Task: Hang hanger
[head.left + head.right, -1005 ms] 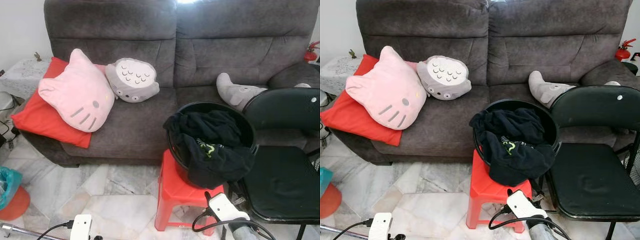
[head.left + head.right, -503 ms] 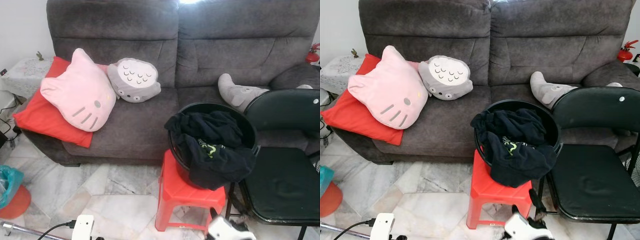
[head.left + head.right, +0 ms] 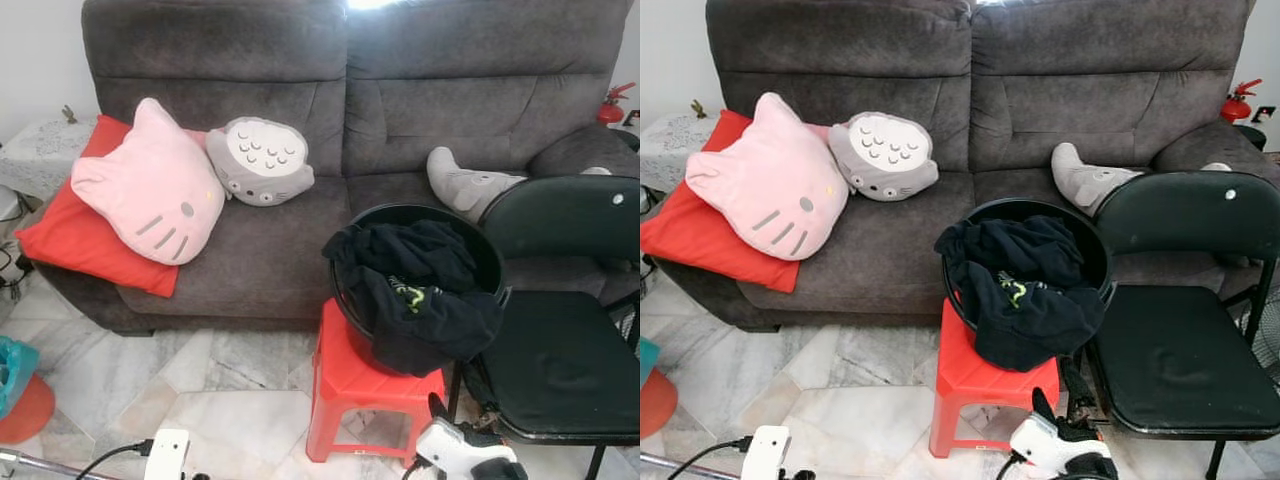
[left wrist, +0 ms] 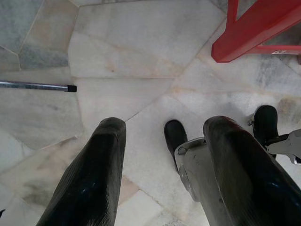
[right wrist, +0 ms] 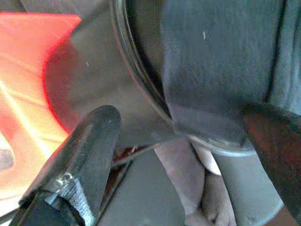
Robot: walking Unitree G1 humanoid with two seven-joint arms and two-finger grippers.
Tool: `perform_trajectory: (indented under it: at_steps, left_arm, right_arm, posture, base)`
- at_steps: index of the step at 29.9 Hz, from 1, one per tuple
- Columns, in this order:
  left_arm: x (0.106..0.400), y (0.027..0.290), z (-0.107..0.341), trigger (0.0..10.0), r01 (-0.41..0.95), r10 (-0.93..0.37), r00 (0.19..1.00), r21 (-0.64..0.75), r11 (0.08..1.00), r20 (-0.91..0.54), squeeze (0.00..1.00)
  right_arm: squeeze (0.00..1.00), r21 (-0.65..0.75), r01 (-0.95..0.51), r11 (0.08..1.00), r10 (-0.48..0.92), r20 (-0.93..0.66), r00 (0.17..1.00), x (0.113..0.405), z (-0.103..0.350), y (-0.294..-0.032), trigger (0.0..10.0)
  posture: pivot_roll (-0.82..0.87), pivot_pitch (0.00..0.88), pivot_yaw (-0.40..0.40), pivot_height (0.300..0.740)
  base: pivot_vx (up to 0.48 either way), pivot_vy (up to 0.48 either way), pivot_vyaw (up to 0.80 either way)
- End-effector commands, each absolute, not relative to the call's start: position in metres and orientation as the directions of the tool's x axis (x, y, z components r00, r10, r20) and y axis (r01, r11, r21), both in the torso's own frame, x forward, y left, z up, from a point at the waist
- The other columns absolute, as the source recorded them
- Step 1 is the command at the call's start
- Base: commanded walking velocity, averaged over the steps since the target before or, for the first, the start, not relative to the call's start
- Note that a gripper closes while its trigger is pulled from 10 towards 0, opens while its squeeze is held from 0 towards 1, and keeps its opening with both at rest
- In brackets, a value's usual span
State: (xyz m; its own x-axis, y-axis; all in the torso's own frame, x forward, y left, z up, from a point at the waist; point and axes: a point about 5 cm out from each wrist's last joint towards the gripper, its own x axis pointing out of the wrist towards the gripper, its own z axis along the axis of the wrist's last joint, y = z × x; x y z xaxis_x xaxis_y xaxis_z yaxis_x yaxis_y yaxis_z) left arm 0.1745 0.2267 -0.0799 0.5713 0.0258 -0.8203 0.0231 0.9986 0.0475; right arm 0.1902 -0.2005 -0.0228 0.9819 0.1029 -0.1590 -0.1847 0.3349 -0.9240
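A black tub (image 3: 490,262) heaped with dark clothes (image 3: 420,290) stands on a red stool (image 3: 350,390), between a grey sofa (image 3: 300,120) and a black chair (image 3: 560,350). No hanger can be made out. Right gripper (image 5: 183,160), fingers spread and empty, faces the tub's wall. Left gripper (image 4: 162,174), fingers apart, hangs over the marble floor (image 4: 141,52).

Marble floor (image 3: 230,385): red stool (image 3: 362,392) near the sofa's front edge, bearing a black tub (image 3: 487,262). Black chair (image 3: 560,350) just beside it.
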Motion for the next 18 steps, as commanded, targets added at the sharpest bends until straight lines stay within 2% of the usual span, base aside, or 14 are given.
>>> perform_trajectory:
  at_steps: [1,17,18]
  left_arm:
    - [0.171,0.227,-0.082,10.0,0.014,0.031,0.565,0.047,0.999,-0.825,0.00]
    - [0.170,0.227,-0.082,10.0,0.012,0.030,0.567,0.045,0.999,-0.823,0.00]
    - [0.170,0.226,-0.082,10.0,0.011,0.031,0.570,0.045,0.999,-0.821,0.00]
  right_arm:
    - [0.00,-0.923,-0.205,0.326,0.135,-0.169,0.976,0.190,-0.024,-0.199,10.0]
    - [0.00,-0.938,-0.179,0.299,0.163,-0.134,0.977,0.196,-0.020,-0.197,10.0]
    - [0.00,-0.952,-0.116,0.283,0.163,-0.072,0.984,0.199,-0.012,-0.198,10.0]
  posture:
    - [-0.07,0.000,0.006,0.740]
    - [-0.07,0.000,0.001,0.740]
    - [-0.08,0.000,-0.004,0.740]
  base:
    - [0.000,0.000,0.00]
    - [0.000,0.000,0.00]
    - [0.000,0.000,0.00]
